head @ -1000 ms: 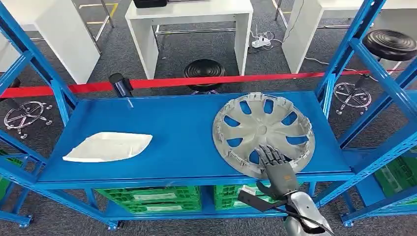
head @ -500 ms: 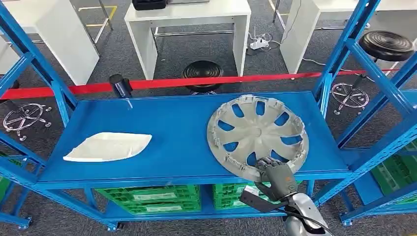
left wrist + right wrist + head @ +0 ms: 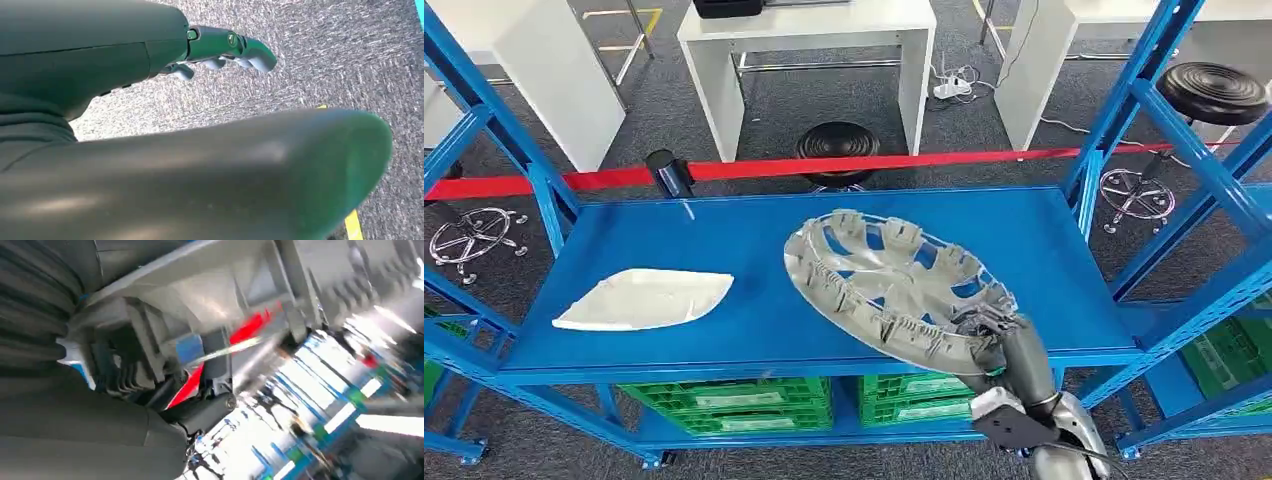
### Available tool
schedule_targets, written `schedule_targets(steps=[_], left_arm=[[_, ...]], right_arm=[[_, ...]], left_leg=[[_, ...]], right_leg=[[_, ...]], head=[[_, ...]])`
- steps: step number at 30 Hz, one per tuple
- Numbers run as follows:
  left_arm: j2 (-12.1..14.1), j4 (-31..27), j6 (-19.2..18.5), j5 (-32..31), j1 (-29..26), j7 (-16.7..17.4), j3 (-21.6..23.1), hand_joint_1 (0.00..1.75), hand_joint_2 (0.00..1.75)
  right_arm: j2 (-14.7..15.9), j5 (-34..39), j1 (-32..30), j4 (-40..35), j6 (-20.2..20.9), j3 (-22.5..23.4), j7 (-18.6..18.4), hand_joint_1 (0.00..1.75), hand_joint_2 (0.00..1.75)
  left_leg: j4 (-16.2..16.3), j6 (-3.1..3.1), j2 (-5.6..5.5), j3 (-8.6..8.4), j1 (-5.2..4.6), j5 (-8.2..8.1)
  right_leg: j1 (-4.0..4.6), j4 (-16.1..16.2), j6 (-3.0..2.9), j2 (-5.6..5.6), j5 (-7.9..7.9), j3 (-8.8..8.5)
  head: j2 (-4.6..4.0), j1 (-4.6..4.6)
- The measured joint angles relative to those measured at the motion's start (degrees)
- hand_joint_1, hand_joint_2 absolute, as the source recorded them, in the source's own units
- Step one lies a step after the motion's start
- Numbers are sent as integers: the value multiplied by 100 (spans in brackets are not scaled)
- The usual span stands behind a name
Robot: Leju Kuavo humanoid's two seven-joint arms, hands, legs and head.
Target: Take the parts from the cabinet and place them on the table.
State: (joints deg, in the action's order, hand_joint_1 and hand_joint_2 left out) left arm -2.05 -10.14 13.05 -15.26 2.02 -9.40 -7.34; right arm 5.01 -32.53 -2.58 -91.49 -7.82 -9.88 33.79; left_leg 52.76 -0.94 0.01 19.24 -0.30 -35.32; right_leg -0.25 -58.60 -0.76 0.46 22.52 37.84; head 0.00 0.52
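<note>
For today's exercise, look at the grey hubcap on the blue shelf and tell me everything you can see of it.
The hubcap is a round silver-grey wheel cover, plastic by its look, with curved spokes, openings between them and clips around its rim. Its ribbed inner side faces up. It is tilted, the near edge raised above the blue shelf, where the right hand grips its rim; whether its far edge rests there is unclear.

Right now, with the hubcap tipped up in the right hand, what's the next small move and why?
Probably keep lifting and draw it back toward the robot. The right hand grips the hubcap by its near rim, and it is tilted, its far edge still low over the blue shelf. The blue upright stands close on the right, so pull straight back.
</note>
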Motion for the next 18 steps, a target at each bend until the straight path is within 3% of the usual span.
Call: schedule_targets(steps=[6, 15, 16, 18], left_arm=[[0, 0, -77, -13, 2, -151, -9, 0, 0], [-2, 0, -31, -57, 0, -439, -44, 0, 0], [-4, 0, -24, -61, 0, -444, -44, 0, 175], [-7, 0, -17, -74, -1, -453, -44, 0, 175]], right_arm=[[-171, 928, -113, -353, 11, 179, 309, 175, 175], [-293, 2734, -144, -372, 1006, 365, 302, 175, 175], [-295, 2911, -144, -372, 1153, 378, 287, 175, 175], [-295, 3190, -144, -363, 1404, 405, 241, 175, 175]], left_leg=[[0, 2, 0, 0, -1, -1], [0, 2, -1, 3, 0, -2], [0, 2, -1, 3, 0, -2], [0, 2, -1, 3, 1, -2]], right_leg=[[-2, 1, 2, 0, 1, 0], [-1, 1, 4, 0, 3, 0], [-1, 1, 4, -1, 3, 0], [-2, 1, 4, -1, 3, 0]], head=[[0, 0], [0, 0], [0, 0], [0, 0]])
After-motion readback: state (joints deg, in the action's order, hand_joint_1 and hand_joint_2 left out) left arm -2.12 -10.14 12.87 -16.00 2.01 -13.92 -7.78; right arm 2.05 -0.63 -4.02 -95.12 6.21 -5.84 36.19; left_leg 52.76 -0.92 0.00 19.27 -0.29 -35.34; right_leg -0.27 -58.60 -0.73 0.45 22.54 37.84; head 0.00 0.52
